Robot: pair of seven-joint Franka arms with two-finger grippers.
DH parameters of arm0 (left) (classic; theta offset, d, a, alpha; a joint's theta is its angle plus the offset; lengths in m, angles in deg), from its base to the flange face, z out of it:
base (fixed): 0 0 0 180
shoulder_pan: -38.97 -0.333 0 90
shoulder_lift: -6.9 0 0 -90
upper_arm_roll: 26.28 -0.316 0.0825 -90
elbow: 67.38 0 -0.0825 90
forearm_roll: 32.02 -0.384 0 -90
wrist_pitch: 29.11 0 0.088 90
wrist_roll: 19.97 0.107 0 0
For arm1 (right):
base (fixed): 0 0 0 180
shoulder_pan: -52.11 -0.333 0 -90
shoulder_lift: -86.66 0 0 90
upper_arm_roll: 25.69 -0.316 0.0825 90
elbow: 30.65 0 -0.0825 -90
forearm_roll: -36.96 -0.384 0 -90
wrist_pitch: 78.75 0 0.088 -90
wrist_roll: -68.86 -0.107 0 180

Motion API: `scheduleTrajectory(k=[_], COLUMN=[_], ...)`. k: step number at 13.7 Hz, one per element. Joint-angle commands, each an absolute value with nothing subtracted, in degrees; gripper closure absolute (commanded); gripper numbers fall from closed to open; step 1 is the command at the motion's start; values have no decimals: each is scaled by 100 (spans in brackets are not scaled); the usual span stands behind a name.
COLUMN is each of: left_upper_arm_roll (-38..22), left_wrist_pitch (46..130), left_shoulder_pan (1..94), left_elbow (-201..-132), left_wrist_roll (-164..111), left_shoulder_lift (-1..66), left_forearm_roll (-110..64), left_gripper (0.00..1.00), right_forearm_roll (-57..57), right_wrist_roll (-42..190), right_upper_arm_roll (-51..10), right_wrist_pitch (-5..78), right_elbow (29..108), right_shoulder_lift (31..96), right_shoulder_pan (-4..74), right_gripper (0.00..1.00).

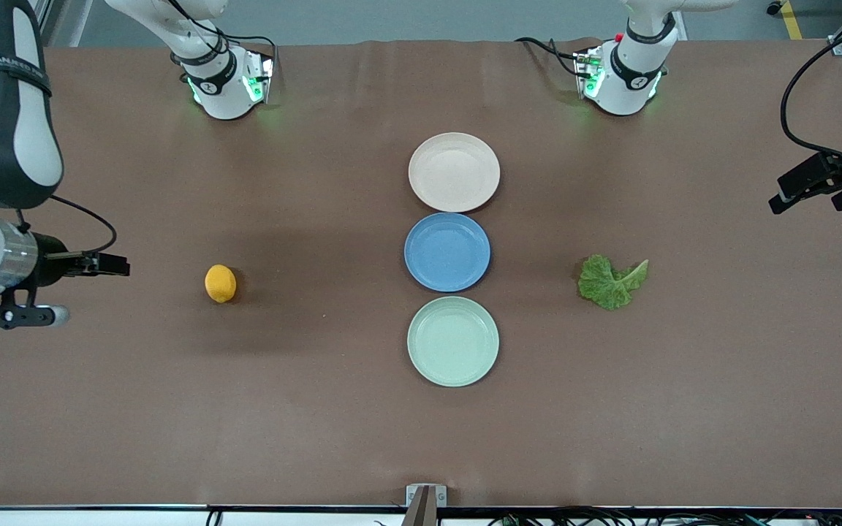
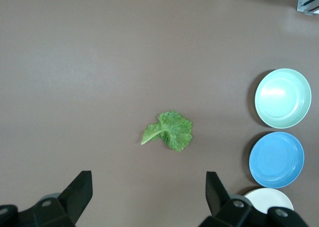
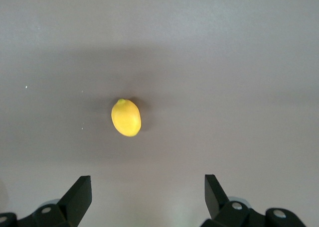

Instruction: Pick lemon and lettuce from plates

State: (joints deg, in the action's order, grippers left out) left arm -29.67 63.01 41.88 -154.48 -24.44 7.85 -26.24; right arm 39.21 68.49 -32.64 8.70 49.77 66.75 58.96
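I see three smooth round plates in a row mid-table: beige-pink plate (image 1: 454,172), blue plate (image 1: 447,252), mint plate (image 1: 453,341), all bare. The crinkled lettuce (image 1: 611,282) lies on the brown table toward the left arm's end, the smooth oval lemon (image 1: 221,283) toward the right arm's. The left gripper (image 2: 148,194) and right gripper (image 3: 148,194) hover wide open, holding nothing.

This was a robotics lab. Two white arm bases (image 1: 227,80) with green status lights were bolted along a brown-covered tabletop (image 1: 319,409), black cables (image 1: 805,102) trailed overhead, and grey floor with yellow tape (image 1: 791,18) showed past the tabletop's edge.
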Motion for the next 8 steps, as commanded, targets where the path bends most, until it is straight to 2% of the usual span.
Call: scheduleTrajectory(k=[1, 8], left_upper_arm_roll=[-2979, -2979], left_wrist_pitch=[5906, 5755], left_shoulder_pan=[4214, 4179], left_elbow=[-15062, -15096], left_wrist_roll=[-2446, -2472], left_shoulder_lift=[1006, 989], left_forearm_roll=[-2745, -2727], left_gripper=[0, 0], right_forearm_roll=[3959, 3634], right_wrist_roll=[6764, 6781], right_upper_arm_roll=[-3369, -3404], right_wrist_pitch=[711, 544], right_elbow=[4670, 4896], right_shoulder_lift=[6600, 7003], right_shoulder_pan=[6072, 6072], right_gripper=[0, 0])
